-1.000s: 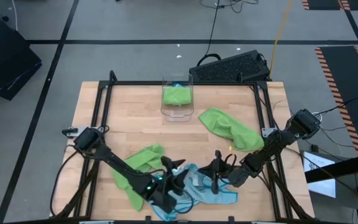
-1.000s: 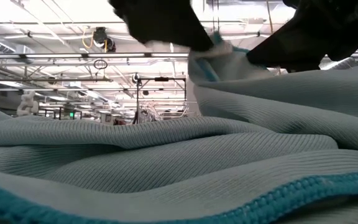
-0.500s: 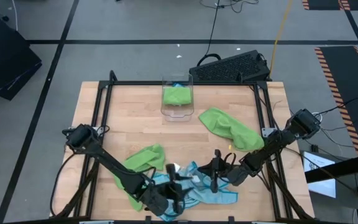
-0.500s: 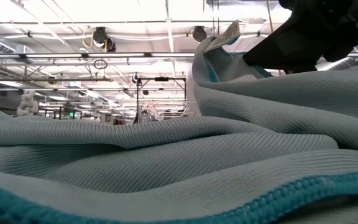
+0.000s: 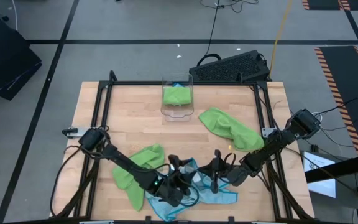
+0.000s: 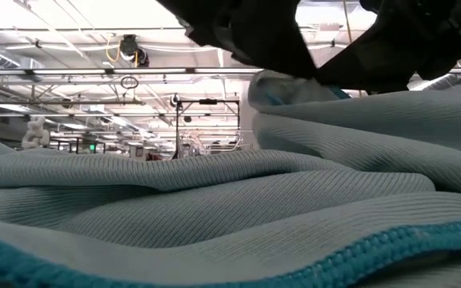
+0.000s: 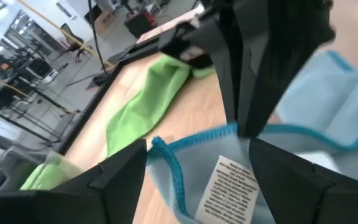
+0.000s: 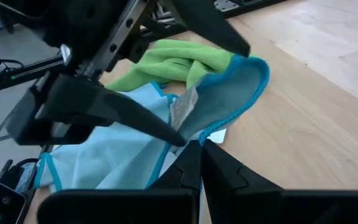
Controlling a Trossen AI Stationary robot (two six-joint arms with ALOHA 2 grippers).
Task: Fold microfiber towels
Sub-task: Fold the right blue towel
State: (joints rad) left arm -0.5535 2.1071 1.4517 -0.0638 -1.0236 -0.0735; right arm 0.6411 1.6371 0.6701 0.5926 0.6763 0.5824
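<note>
On worktop front: light blue towel [image 5: 197, 186] crumpled, unfolded (white tag showing).
Right end effector [image 8: 194, 146]: clamped on its corner.
Left end effector [image 5: 178, 180]: fingers apart, beside it.
Remaining: green towels [image 5: 232, 127] loose.

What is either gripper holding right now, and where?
Right gripper pinches the light blue towel at its tagged edge; left gripper is open, holding nothing.

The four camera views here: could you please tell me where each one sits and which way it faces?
High: overhead, straight down; both arms, blue towel.
Low: tabletop level, across the blue towel; arms overhead.
Left wrist: past left claw at the white tag.
Right wrist: past right claw, shut on the blue towel.
All share that towel.
</note>
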